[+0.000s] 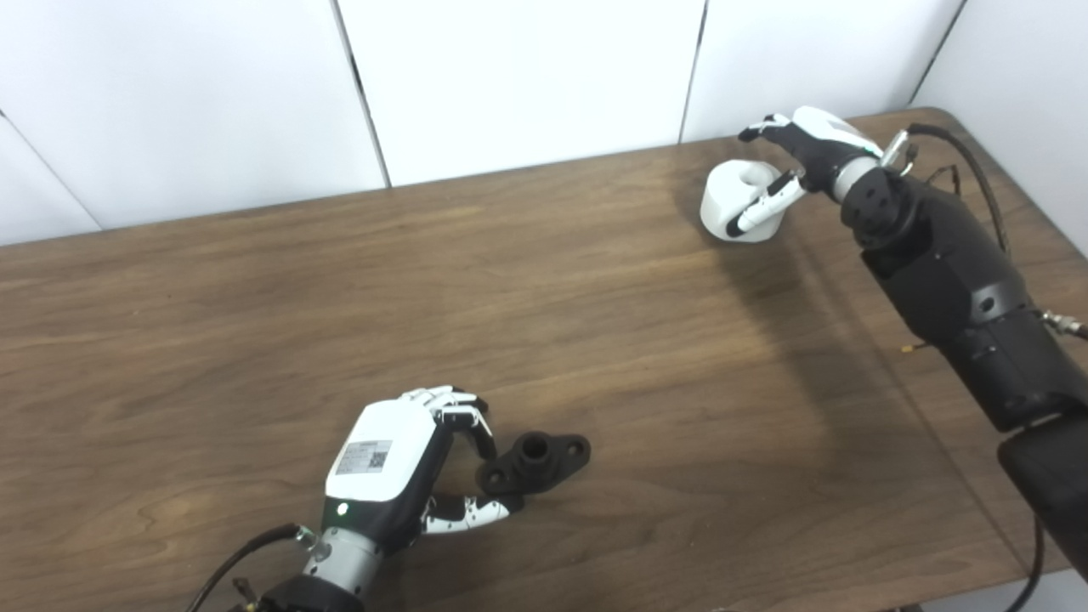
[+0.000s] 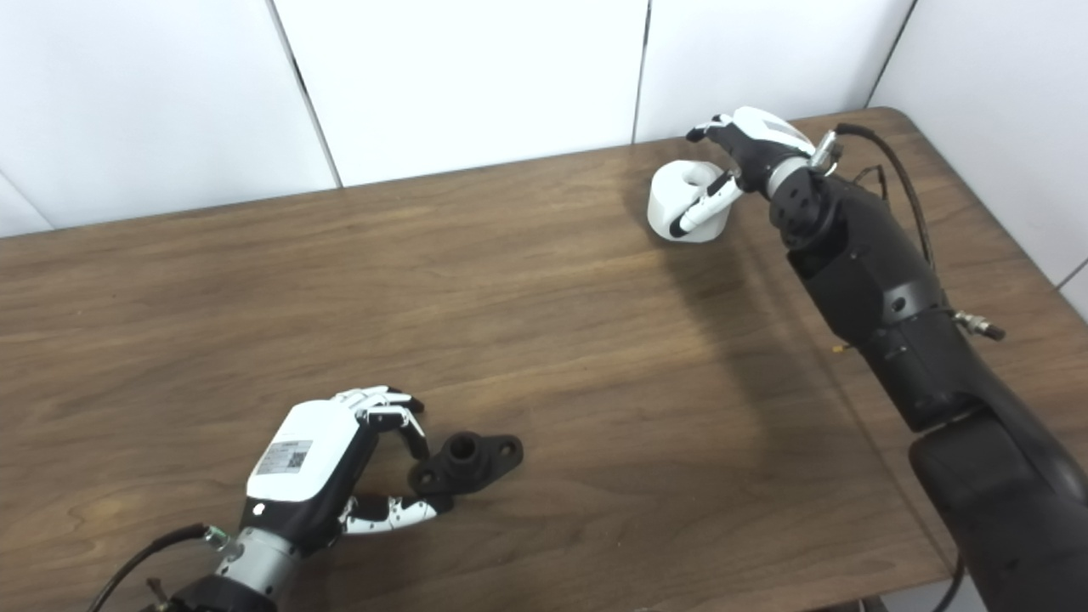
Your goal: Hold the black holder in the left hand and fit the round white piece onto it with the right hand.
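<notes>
The black holder, a short tube on a two-eared flange, lies flat on the wooden table near the front. My left hand is just left of it. Its curled fingers and thumb pinch the holder's left ear from above and below. The round white piece sits at the far right of the table. My right hand reaches it from the right, open. The thumb lies across the piece's front, and the fingers are spread above and behind it, apart from it.
White wall panels stand right behind the table's far edge. The table's rounded right corner is just behind my right wrist. Cables hang off the right forearm.
</notes>
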Action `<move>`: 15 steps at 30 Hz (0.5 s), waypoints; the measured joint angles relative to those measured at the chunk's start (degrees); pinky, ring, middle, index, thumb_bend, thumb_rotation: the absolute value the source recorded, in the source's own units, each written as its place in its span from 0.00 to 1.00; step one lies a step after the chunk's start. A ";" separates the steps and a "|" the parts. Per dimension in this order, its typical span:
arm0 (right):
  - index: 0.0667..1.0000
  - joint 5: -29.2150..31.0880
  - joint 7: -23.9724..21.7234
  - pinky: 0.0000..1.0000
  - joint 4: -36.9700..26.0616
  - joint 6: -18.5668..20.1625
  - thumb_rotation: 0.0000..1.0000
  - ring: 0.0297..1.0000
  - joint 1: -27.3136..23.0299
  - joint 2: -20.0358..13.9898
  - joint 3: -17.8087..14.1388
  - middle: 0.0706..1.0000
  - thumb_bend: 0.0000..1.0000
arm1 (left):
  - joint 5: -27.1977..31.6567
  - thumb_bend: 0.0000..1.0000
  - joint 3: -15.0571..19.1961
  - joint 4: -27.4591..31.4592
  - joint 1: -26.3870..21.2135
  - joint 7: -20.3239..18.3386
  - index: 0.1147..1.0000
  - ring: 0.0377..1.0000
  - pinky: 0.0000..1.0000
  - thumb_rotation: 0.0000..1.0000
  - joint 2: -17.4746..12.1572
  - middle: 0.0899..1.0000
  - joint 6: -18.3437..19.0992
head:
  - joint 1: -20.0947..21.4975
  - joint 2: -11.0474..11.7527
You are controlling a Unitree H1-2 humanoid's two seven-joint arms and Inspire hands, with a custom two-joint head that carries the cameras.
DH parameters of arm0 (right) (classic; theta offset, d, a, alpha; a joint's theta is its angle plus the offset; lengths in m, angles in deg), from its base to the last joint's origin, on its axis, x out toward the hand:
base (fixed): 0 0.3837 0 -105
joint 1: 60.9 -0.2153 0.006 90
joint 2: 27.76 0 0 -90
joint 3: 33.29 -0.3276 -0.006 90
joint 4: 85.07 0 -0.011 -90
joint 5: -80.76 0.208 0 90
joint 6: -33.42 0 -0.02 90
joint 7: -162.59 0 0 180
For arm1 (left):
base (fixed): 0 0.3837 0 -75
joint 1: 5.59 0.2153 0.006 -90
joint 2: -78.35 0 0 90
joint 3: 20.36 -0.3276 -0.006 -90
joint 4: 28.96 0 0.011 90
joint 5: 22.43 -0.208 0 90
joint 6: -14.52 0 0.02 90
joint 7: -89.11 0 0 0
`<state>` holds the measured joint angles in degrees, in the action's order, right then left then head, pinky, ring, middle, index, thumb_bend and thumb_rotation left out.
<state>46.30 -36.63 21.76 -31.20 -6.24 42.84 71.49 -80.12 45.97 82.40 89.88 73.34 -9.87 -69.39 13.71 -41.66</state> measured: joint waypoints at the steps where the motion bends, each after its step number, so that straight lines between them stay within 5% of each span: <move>1: 0.83 -0.10 -0.35 1.00 -0.01 0.09 0.24 1.00 -0.09 0.00 0.15 1.00 0.89 | 0.00 0.52 -0.01 -0.07 -0.04 0.04 0.43 0.82 0.82 0.05 0.02 0.76 0.00 | 0.00 0.00; 15: 0.67 -0.96 -1.03 0.98 -0.14 -0.13 0.24 1.00 -0.53 -0.05 0.24 0.95 0.85 | -0.01 0.52 0.07 -0.36 -0.12 0.38 0.43 0.83 0.83 0.05 0.30 0.76 0.01 | -0.09 0.00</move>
<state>45.34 -37.66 21.62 -31.33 -6.77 42.80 71.73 -80.13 46.04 82.04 89.76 73.72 -9.57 -69.38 13.62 -41.66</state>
